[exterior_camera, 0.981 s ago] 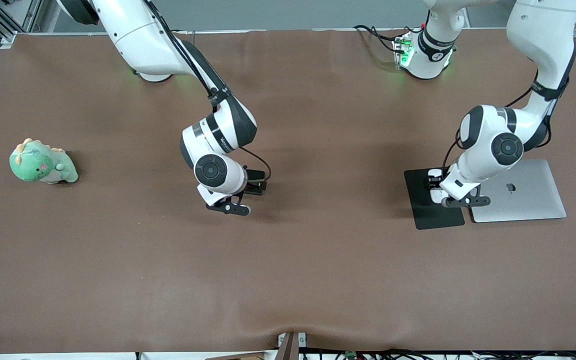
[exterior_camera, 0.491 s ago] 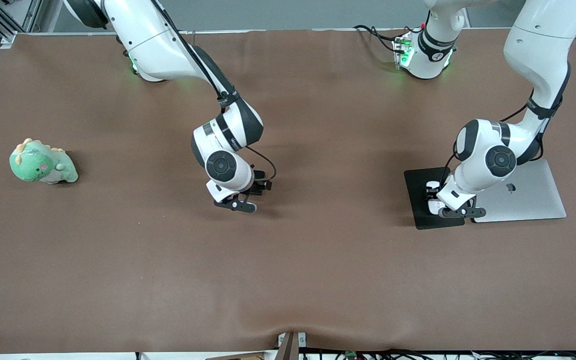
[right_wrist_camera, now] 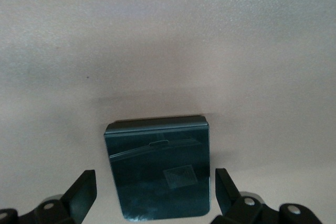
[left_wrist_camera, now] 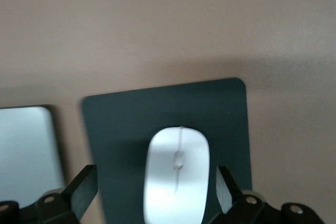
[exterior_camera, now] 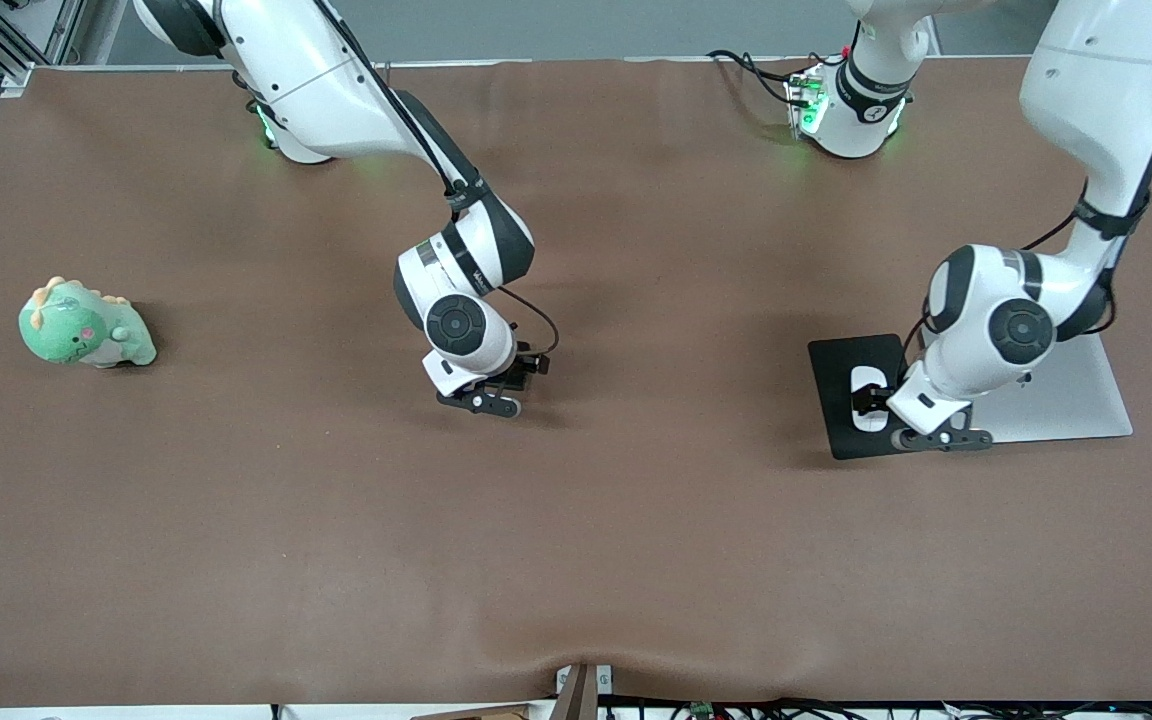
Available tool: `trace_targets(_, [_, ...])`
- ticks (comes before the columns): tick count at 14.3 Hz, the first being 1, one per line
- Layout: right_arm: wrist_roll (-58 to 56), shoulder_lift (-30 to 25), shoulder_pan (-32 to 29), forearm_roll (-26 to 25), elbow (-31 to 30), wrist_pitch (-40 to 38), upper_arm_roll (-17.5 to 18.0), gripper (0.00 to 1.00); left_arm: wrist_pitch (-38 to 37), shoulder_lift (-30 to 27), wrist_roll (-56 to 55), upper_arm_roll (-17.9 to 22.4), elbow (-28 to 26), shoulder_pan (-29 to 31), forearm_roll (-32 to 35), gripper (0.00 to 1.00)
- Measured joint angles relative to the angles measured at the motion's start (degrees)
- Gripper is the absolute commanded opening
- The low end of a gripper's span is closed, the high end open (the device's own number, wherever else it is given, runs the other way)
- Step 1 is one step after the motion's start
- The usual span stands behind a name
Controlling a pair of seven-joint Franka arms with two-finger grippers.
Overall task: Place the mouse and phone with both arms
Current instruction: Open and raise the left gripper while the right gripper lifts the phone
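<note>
The white mouse lies on the black mouse pad. My left gripper is low over the pad, open, with its fingers apart on either side of the mouse. The left wrist view shows the mouse between the open fingers of the left gripper. My right gripper is low over the table's middle, open. The black phone lies flat on the brown table between the fingers of the right gripper. In the front view the arm hides the phone.
A closed silver laptop lies beside the mouse pad at the left arm's end, also in the left wrist view. A green dinosaur toy sits at the right arm's end. The brown table top is bare nearer the camera.
The left hand has shifted toward the laptop and the mouse now shows uncovered on the pad. The right hand has moved a little toward the left arm's end.
</note>
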Motion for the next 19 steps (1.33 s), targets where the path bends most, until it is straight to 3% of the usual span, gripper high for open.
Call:
trace_targets(3, [0.0, 0.0, 0.2, 0.0, -0.7, 1.1, 0.0, 1.00, -14.4, -5.8, 0.1, -0.4, 6.9, 0.0, -0.4, 1.00])
trace_targets(6, [0.0, 0.0, 0.7, 0.0, -1.8, 3.2, 0.0, 1.00, -25.4, -11.8, 2.8, -0.4, 11.9, 0.6, -4.9, 1.00])
trace_targets(7, [0.0, 0.1, 0.8, 0.0, -2.1, 3.7, 0.0, 0.96, -28.7, -13.8, 4.0, -0.3, 13.1, 1.2, -6.7, 1.00])
trace_targets(8, [0.0, 0.1, 1.0, 0.0, -2.3, 3.9, 0.0, 0.68, -31.8, -15.8, 4.7, -0.3, 14.4, 1.9, -8.2, 1.00])
trace_targets(9, [0.0, 0.1, 1.0, 0.0, -2.3, 3.9, 0.0, 0.30, -35.0, -17.5, 4.9, -0.2, 15.8, 2.3, -9.0, 1.00])
trace_targets(11, [0.0, 0.1, 1.0, 0.0, -2.3, 3.9, -0.2, 0.00, -41.5, -19.5, 5.0, -0.3, 19.2, 2.5, -10.0, 1.00])
trace_targets(14, [0.0, -0.3, 0.7, 0.0, -2.0, 1.4, -0.8, 0.00, -47.7, -20.7, 4.9, -0.3, 23.9, 2.5, -12.7, 1.00])
trace_targets(19, [0.0, -4.6, -2.8, 0.0, -1.2, -6.1, -1.4, 0.00, -48.7, -22.1, 4.2, -0.2, 24.7, 2.7, -13.5, 1.00])
